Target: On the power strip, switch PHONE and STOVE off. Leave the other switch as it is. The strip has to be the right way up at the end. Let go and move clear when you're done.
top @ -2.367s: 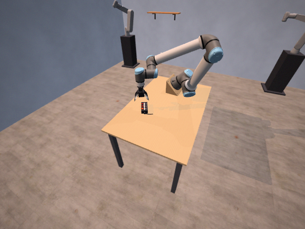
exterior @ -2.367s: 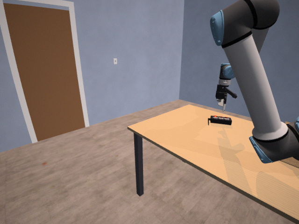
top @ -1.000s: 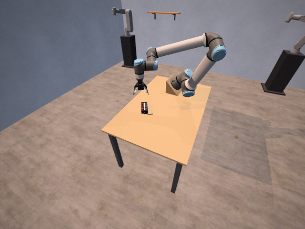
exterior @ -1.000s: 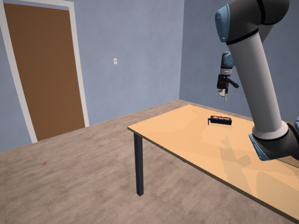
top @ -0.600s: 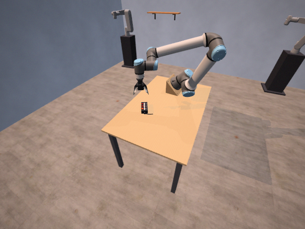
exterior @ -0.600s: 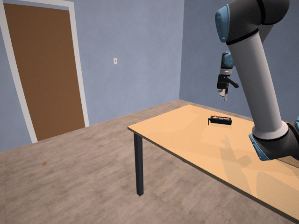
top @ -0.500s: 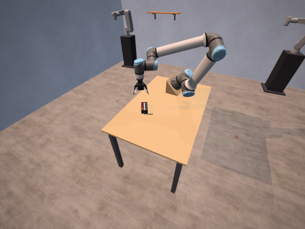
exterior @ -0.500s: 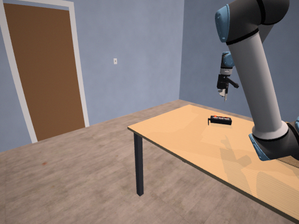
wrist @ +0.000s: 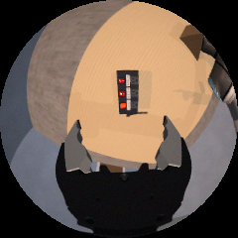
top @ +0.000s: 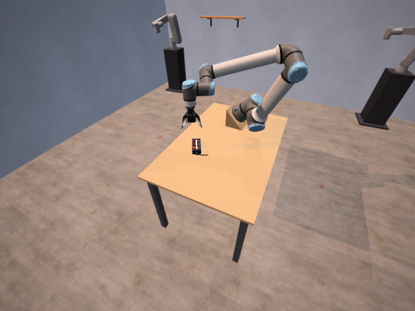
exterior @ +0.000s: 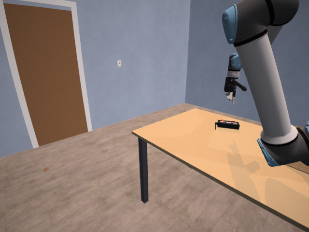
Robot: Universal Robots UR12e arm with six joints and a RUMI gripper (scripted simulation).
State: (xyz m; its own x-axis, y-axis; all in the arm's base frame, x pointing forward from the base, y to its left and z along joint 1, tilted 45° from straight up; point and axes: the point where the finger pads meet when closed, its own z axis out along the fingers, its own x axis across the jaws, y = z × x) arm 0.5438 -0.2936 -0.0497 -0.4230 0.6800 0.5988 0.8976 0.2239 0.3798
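Note:
A small black power strip (top: 196,146) lies flat on the wooden table (top: 218,157), top side up, with three red lit switches in a row and white labels beside them. It also shows in the exterior view (exterior: 228,124) and in the wrist view (wrist: 127,92). The label words are too small to read. A short black cord stub sticks out at one end. My gripper (top: 191,125) hangs well above the table, beyond the strip near the table's far left edge, pointing down. Its fingers stand wide open and empty.
The arm's wooden base wedge (top: 233,116) stands at the table's back edge. Other robot arms on black pedestals (top: 174,68) (top: 385,96) stand on the floor behind. A door (exterior: 47,72) is in the far wall.

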